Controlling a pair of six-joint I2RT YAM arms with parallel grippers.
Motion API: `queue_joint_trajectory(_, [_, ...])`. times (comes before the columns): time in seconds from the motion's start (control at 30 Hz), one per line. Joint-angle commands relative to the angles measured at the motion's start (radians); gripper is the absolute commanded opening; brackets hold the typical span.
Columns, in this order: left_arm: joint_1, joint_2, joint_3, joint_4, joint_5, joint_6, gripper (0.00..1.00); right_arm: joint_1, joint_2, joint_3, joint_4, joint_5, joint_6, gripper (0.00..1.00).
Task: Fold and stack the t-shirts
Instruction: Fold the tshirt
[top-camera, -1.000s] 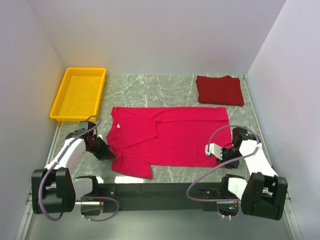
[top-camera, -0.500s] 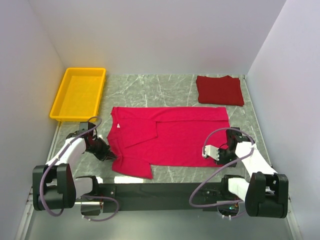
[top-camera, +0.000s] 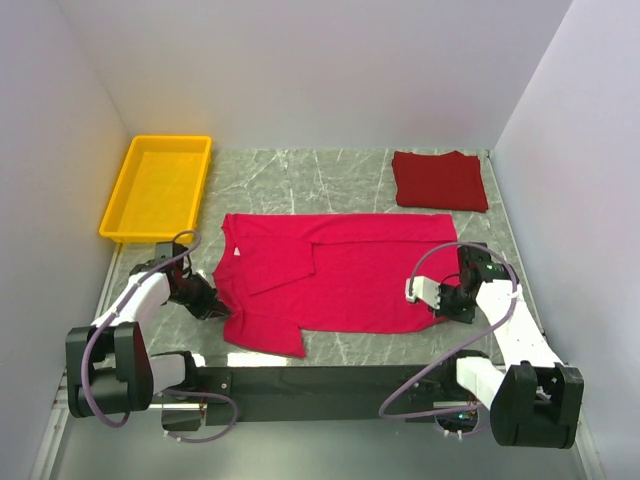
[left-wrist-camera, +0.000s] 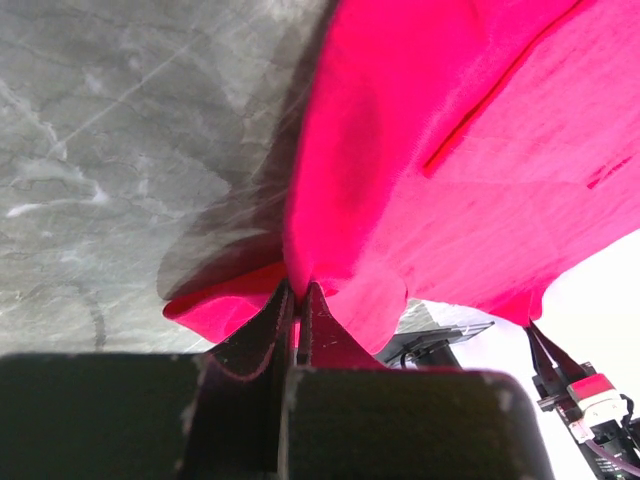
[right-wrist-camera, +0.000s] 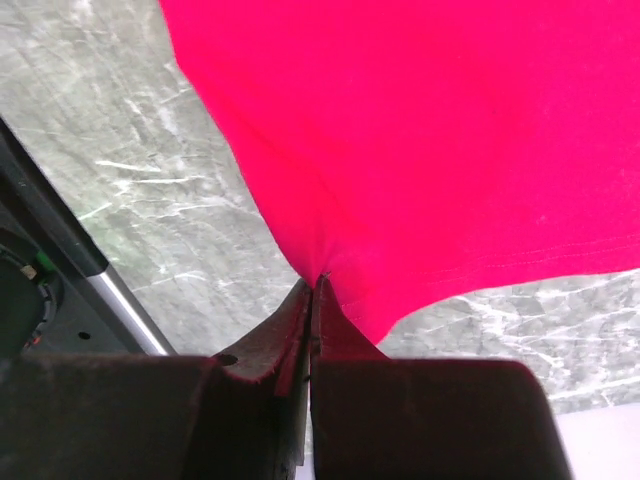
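A spread t-shirt (top-camera: 340, 280) lies flat mid-table (top-camera: 300, 180). Behind it, at the far right, lies a folded t-shirt (top-camera: 438, 181); at the far left sits a tray (top-camera: 145, 237). The left tool (top-camera: 218, 310) meets the spread t-shirt's near-left edge, and the right tool (top-camera: 428, 300) its near-right corner.

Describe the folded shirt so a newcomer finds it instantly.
Start at the marble table, far right corner, opposite the yellow tray. There lies a maroon shirt, folded into a compact square. The crimson-pink shirt in front is brighter and spread out.
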Motion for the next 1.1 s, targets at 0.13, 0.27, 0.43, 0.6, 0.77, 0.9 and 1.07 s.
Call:
queue_joint_trajectory(0.13, [0.017,-0.023,0.087,-0.047,0.016,0.034,0.0,-0.001,-0.003,0.052,-0.034,-0.065,0.035,0.0])
queue_joint_trajectory(0.27, [0.039,-0.034,0.109,-0.081,0.011,0.052,0.0,-0.02,0.009,0.068,0.027,-0.095,0.092,0.0])
queue_joint_trajectory(0.43, [0.069,-0.031,0.132,-0.092,0.003,0.069,0.0,-0.073,0.026,0.071,0.1,-0.11,0.155,0.0])
queue_joint_trajectory(0.6, [0.105,-0.016,0.157,-0.095,0.012,0.08,0.0,-0.116,0.069,0.081,0.15,-0.15,0.204,0.0])
queue_joint_trajectory(0.77, [0.12,0.003,0.172,-0.074,0.052,0.063,0.0,-0.147,0.109,0.094,0.175,-0.179,0.228,0.0])
queue_joint_trajectory(0.9, [0.122,0.012,0.175,-0.061,0.077,0.049,0.0,-0.167,0.132,0.095,0.202,-0.193,0.251,0.0])
queue_joint_trajectory(1.07, [0.129,0.015,0.164,-0.052,0.107,0.04,0.0,-0.211,0.182,0.12,0.202,-0.223,0.247,0.0])
